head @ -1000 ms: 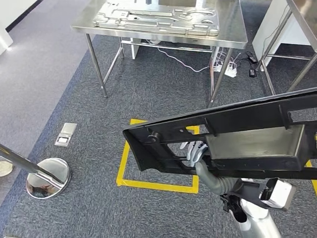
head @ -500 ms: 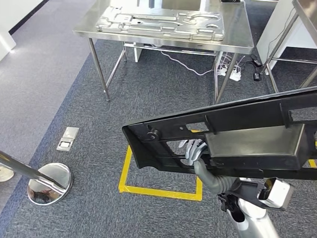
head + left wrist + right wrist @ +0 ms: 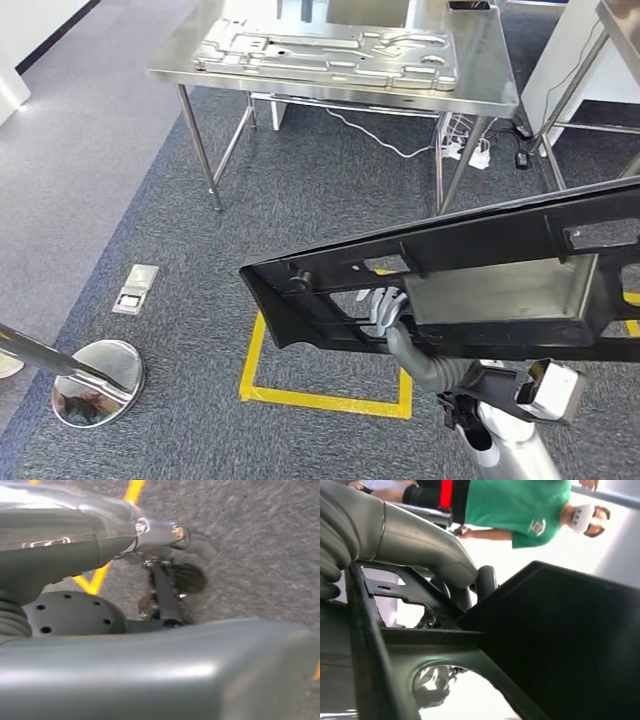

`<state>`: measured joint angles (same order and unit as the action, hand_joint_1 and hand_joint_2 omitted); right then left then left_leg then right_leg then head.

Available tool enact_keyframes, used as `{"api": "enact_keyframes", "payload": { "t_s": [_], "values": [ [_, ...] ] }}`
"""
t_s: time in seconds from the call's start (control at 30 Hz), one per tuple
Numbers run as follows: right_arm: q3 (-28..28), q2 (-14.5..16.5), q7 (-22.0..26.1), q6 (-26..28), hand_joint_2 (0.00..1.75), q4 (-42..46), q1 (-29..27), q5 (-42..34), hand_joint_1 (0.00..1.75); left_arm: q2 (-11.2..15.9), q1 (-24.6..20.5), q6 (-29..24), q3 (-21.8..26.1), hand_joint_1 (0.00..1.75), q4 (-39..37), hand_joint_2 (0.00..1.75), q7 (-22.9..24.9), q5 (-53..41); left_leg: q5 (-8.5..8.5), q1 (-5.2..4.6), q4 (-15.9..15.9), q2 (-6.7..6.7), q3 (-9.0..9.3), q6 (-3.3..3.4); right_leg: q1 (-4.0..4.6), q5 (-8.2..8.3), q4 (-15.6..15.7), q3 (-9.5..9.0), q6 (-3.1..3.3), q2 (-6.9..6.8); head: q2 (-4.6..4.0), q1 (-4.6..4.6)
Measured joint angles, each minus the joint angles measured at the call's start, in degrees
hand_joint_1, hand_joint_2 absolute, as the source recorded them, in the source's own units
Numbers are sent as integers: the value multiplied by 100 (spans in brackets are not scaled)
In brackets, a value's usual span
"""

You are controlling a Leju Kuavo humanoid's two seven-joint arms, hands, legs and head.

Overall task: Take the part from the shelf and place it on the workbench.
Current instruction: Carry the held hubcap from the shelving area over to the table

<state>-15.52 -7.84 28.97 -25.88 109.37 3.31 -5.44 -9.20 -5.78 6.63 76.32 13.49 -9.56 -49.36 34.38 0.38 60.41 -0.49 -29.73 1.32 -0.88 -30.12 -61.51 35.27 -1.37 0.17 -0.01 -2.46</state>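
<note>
The long black moulded plastic part (image 3: 468,285), an open frame with a shallow grey-lined tray recess, is carried roughly level and crosswise in front of the robot, above the dark grey carpet (image 3: 302,210). The right hand (image 3: 386,308) reaches up from beneath and closes its pale fingers (image 3: 392,300) on a lower rail near the frame's left-hand end. In the right wrist view the thick grey thumb (image 3: 418,545) lies across a black rib (image 3: 365,645), so the hand is clamped on the part. This low grip probably steadies the long piece against tipping while it is carried. The left hand's state cannot be told: the left wrist view gives blurred grey housing above carpet and a strip of yellow tape. The stainless-steel workbench (image 3: 483,85) stands ahead, well apart from the part, with a pressed silver metal panel (image 3: 324,50) lying flat on it. A yellow tape rectangle (image 3: 324,400) marks the floor between robot and bench, apparently a standing spot. A person in a green shirt (image 3: 516,510) shows in the right wrist view. Placement is not yet done.
</note>
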Motion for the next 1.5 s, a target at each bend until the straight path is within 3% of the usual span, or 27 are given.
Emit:
{"api": "enact_keyframes", "payload": {
  "t_s": [0.1,0.13,0.2,0.23,0.27,0.3,0.37,0.43,0.47,0.53,0.6,0.67,0.73,0.77,0.8,0.87,0.9,0.93,1.07,1.13,1.23,1.27,1.3,1.33,1.4,1.43,1.5],
  "values": [
    [-2,37,25,42,175,9,9,-6,175,2,-19,-2,0,0,0,175,-2,-16,122,8,155,8,-45,-89,-45,-61,61,-76,94,-12,-1,0],
    [-2,59,32,48,175,13,14,-32,175,3,-24,-3,0,0,0,175,-3,-22,234,15,412,9,-173,-116,-60,-86,71,-116,124,-26,-1,-1],
    [-2,98,34,49,175,15,19,-103,175,4,-17,-4,0,0,0,175,-3,-23,481,28,1170,9,-625,-154,-61,-151,73,-183,155,-32,-1,-3],
    [-2,110,30,48,175,14,13,-135,175,4,-9,-7,1,0,0,175,-2,-22,525,33,1473,9,-842,-166,-61,-185,73,-222,154,-16,0,-3],
    [-2,119,26,43,175,14,7,-160,175,4,1,-9,1,0,0,175,-2,-22,454,33,1597,9,-979,-173,-61,-221,73,-269,151,13,0,-3],
    [-2,126,22,35,175,13,2,-183,175,5,9,-10,1,0,0,175,-2,-21,262,33,1505,8,-1013,-172,-62,-259,73,-326,144,51,-1,-3],
    [-2,141,19,9,175,12,0,-227,175,12,21,-11,0,0,0,175,-3,-21,-276,35,876,-73,-852,-141,-69,-341,78,-451,121,133,-1,-2],
    [-2,161,18,-16,175,5,10,-268,175,24,39,-9,-1,0,0,175,-3,-22,-544,23,382,-210,-680,-87,-74,-401,83,-510,71,231,-1,1],
    [-2,169,17,-26,175,2,10,-281,175,30,45,-9,-2,0,0,175,-3,-22,-516,11,303,-250,-641,-57,-85,-413,92,-503,38,278,-1,1],
    [7,174,16,-39,175,4,2,-298,175,33,36,-9,-2,0,0,175,-4,-21,-431,0,193,-192,-581,-1,-99,-422,127,-486,-36,347,-1,1],
    [18,175,16,-53,175,8,1,-316,175,37,20,-8,-2,0,0,175,-15,-21,-399,24,75,-105,-479,46,-89,-482,32,-458,-90,247,-1,4],
    [25,175,15,-65,175,7,12,-325,175,39,19,-4,-2,0,0,175,-22,-21,-361,32,2,-8,-361,95,-75,-687,-485,-186,-118,90,-1,6],
    [41,175,5,-55,175,1,-1,-297,175,39,25,-3,-2,0,0,175,-20,-21,-286,22,-3,66,-273,117,-72,-876,-1194,280,-138,51,-1,7],
    [52,174,0,-45,175,-1,-15,-271,175,39,25,-4,-2,0,0,175,-19,-21,-243,18,-3,87,-222,113,-71,-839,-1373,438,-144,47,-1,6],
    [64,174,-4,-33,175,-3,-25,-242,175,39,24,-6,-2,0,0,175,-20,-20,-198,16,-3,103,-162,105,-71,-685,-1347,493,-146,40,-1,7],
    [87,174,-7,-22,175,-5,-31,-205,175,39,18,-9,-2,0,0,175,-20,-19,-98,16,-5,121,-18,85,-64,-176,-752,317,-120,8,-1,7],
    [97,174,-9,-19,175,-7,-31,-195,175,39,13,-8,-2,0,0,175,-21,-19,-50,7,-4,124,40,63,-46,10,-441,198,-99,-18,-1,6],
    [105,174,-10,-17,175,-6,-26,-188,175,39,8,-7,-2,0,0,175,-21,-19,-11,1,-4,124,76,36,-29,87,-191,93,-68,-39,-1,8],
    [117,172,-14,-14,175,1,-27,-178,175,40,-11,-4,-2,0,0,175,-22,-20,61,4,-49,139,116,-71,-12,-26,24,-4,44,-16,-1,8],
    [122,172,-12,-14,175,5,-22,-178,175,41,-24,-2,-2,0,0,175,-27,-21,187,9,186,127,21,-124,-50,-57,64,-66,104,-12,-1,7],
    [123,172,-3,-20,175,7,-26,-177,175,42,-11,-1,-2,0,0,175,-32,-23,545,30,1283,108,-638,-183,-64,-154,74,-172,156,-10,-1,6],
    [124,172,1,-21,175,7,-33,-176,175,42,-1,-1,-2,0,0,175,-31,-23,550,33,1546,107,-845,-194,-64,-193,73,-217,157,1,-1,6],
    [125,172,5,-22,175,7,-37,-174,175,43,7,-1,-2,0,0,175,-31,-24,423,33,1594,106,-954,-196,-64,-236,73,-276,154,18,-1,6],
    [125,172,8,-22,175,7,-39,-173,175,45,12,-1,-2,0,0,175,-31,-24,177,32,1419,104,-960,-190,-64,-284,74,-350,147,34,-1,6],
    [125,172,16,-26,175,8,-36,-169,175,56,21,-1,-3,0,0,175,-34,-23,-381,15,779,86,-809,-144,-57,-390,79,-501,112,57,-1,6],
    [125,172,19,-29,175,9,-35,-166,175,63,25,0,-4,0,0,175,-37,-23,-535,0,527,74,-728,-112,-52,-433,82,-548,84,69,-1,5],
    [125,172,25,-37,175,24,-38,-160,175,70,25,1,-6,0,0,175,-39,-23,-503,-32,335,57,-646,-51,-45,-476,98,-562,25,84,-1,4]
  ]
}}
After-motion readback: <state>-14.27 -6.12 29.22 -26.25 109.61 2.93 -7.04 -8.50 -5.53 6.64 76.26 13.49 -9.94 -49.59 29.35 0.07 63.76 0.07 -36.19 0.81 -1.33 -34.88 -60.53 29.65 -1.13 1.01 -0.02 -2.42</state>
